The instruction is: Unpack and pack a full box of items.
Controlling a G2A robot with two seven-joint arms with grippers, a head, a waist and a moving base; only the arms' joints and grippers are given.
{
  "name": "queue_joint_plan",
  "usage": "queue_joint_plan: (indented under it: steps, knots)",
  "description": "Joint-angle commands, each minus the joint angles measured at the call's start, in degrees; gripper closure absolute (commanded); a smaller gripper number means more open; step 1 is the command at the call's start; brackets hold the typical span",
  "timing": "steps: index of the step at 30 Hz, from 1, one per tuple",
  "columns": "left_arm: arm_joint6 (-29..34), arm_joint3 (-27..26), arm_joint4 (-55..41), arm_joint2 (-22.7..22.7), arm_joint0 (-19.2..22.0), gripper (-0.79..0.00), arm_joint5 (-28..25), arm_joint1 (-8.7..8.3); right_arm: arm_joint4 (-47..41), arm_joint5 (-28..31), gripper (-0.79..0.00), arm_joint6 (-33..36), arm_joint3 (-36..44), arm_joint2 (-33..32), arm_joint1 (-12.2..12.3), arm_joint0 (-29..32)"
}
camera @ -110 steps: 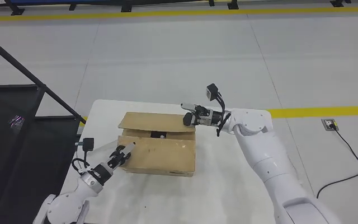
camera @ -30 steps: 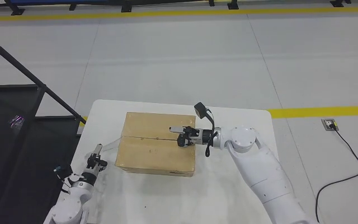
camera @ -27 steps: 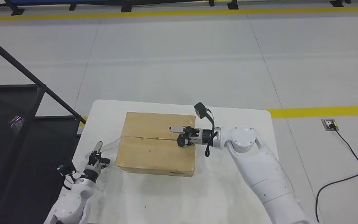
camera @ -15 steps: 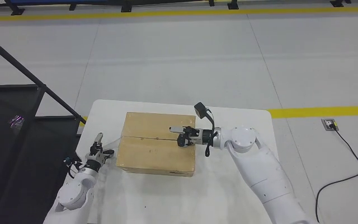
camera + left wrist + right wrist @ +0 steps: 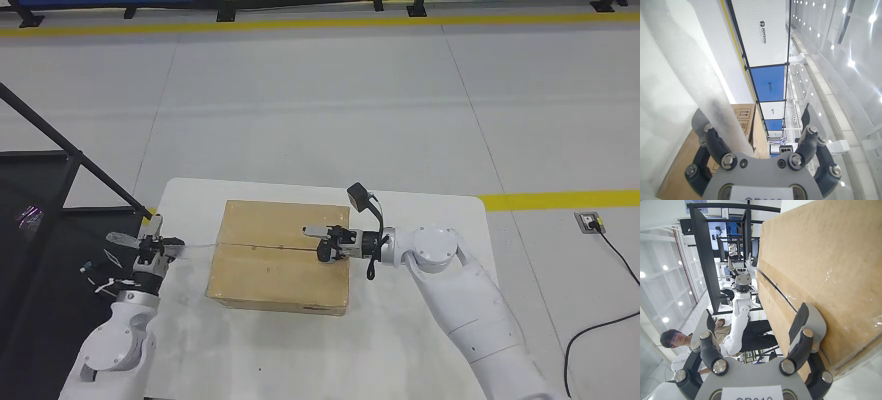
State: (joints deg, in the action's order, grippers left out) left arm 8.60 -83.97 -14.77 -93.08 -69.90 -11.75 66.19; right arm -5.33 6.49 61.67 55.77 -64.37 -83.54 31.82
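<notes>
Cardboard box (image 5: 280, 265) closed on worktop (image 5: 370, 330). Right pincer (image 5: 318, 243), released, rests one finger by the seam, likely pinning flaps. Left pincer (image 5: 168, 243), released, clear of box at 9 o'clock.

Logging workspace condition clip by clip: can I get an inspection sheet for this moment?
Surface: white table, holds the box.
Job's things: box, flaps shut; a clear film runs from its side toward the left gripper.
Clutter: nothing seen.
Grippers: left gripper open, at the table's edge, film along one finger; right gripper open, over the box top by the seam.
Cables: black cable on the floor, near a socket.
Surroundings: grey floor, yellow line, black frame.
</notes>
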Motion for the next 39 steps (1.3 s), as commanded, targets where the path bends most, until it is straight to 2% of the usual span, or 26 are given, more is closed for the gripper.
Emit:
queue_joint_plan:
  steps: [1, 8, 18, 25, 39]
  knots:
    - [0.1, -1.6, 1.1, -0.4, -0.4, -0.785, 0.4, -0.07, 0.0, 0.0, -0.785, 0.0, 0.0, 0.0, 0.0, 0.0]
    - [0.0, -6.4, 3.5, -1.1, -1.6, -0.785, 1.3, -0.13, 0.0, 0.0, -0.785, 0.0, 0.0, 0.0, 0.0, 0.0]
    - [-0.6, -12.1, 5.7, -1.1, -3.6, -0.785, 1.4, 0.04, -0.1, -0.7, -0.785, -0.5, 6.9, -2.4, 1.5, 5.0]
    - [-2.4, -16.1, 9.6, -0.7, -5.2, -0.785, 0.8, 0.21, -0.3, -1.3, -0.785, -2.0, 8.8, -3.7, 2.3, 6.8]
    - [-3.1, -19.0, 13.4, 1.0, -6.1, -0.785, 1.4, 0.64, -2.0, -0.9, -0.785, -3.2, 8.1, -3.6, 2.9, 7.0]
